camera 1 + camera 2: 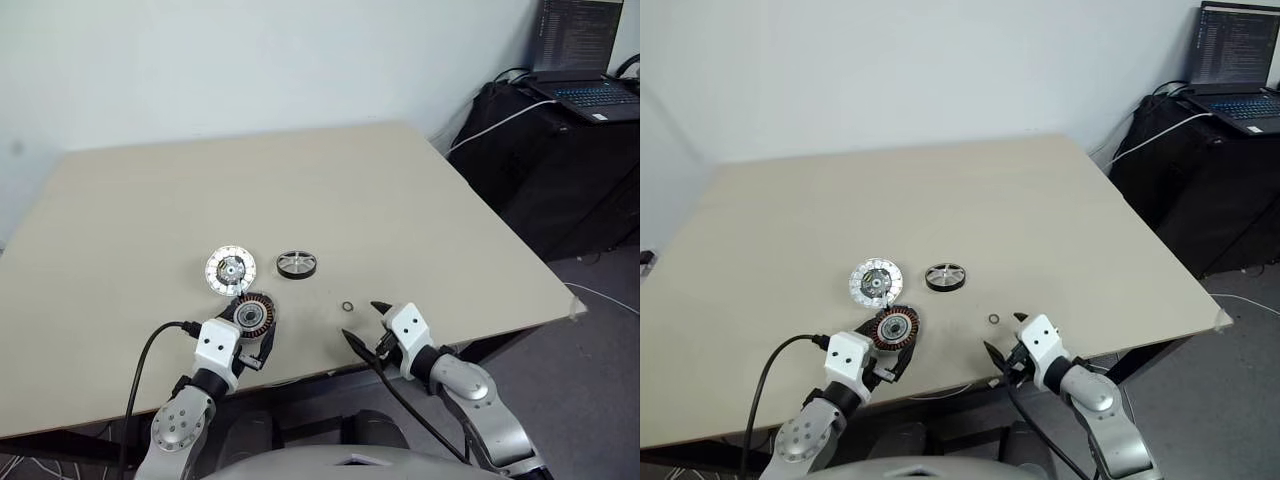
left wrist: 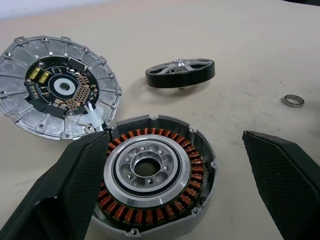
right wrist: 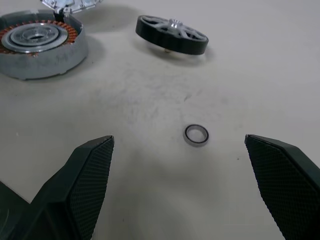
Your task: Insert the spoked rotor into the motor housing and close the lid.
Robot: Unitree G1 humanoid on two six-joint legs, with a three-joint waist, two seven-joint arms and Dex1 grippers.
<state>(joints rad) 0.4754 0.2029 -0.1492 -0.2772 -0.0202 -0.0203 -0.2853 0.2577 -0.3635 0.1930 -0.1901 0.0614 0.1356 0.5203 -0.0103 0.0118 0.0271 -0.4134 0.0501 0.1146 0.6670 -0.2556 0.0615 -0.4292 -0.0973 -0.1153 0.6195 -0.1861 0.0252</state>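
The motor housing (image 1: 252, 313), a round puck with copper windings around a grey centre, lies near the table's front edge. My left gripper (image 1: 252, 335) stands open just in front of it, its fingers (image 2: 75, 175) wide on either side of the housing (image 2: 150, 175). The lid (image 1: 230, 270) lies behind the housing with its segmented face up, touching it (image 2: 50, 92). To the right of the lid lies the spoked rotor (image 1: 296, 264), tilted on its shaft. My right gripper (image 1: 365, 322) stands open near the front edge, nothing between its fingers (image 3: 90, 175).
A tiny metal ring (image 1: 346, 306) lies just ahead of my right gripper (image 3: 196, 135). The beige table (image 1: 300, 190) stretches bare towards the wall. A black stand with a laptop (image 1: 590, 90) and cables sits at the far right.
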